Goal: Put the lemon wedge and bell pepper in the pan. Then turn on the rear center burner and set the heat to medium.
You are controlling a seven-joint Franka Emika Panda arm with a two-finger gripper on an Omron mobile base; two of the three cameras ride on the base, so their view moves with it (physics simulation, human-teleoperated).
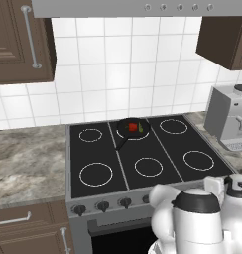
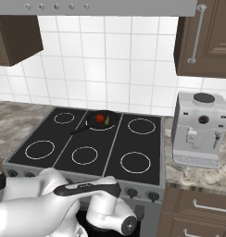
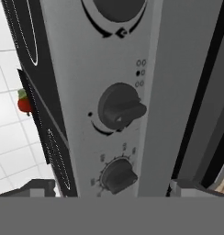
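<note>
The black pan (image 1: 124, 122) (image 2: 92, 122) sits on the rear center burner (image 1: 138, 137) (image 2: 102, 128) of the glass cooktop. Inside it lie the red bell pepper (image 1: 133, 127) (image 2: 100, 118) and, touching its right side, the small yellow-green lemon wedge (image 1: 141, 129) (image 2: 107, 120). The bell pepper (image 3: 24, 105) also peeks past the cooktop's edge in the hand view. My gripper (image 3: 111, 189) is open, low in front of the stove's control panel. It faces a dark knob (image 3: 120, 109), with its fingertips (image 3: 38, 187) spread wide and nothing between them.
More knobs (image 3: 117, 175) (image 1: 102, 205) (image 2: 153, 196) line the grey stove front. A silver coffee machine (image 1: 229, 119) (image 2: 198, 129) stands on the counter right of the stove. Brown wall cabinets (image 1: 19, 39) hang above both sides.
</note>
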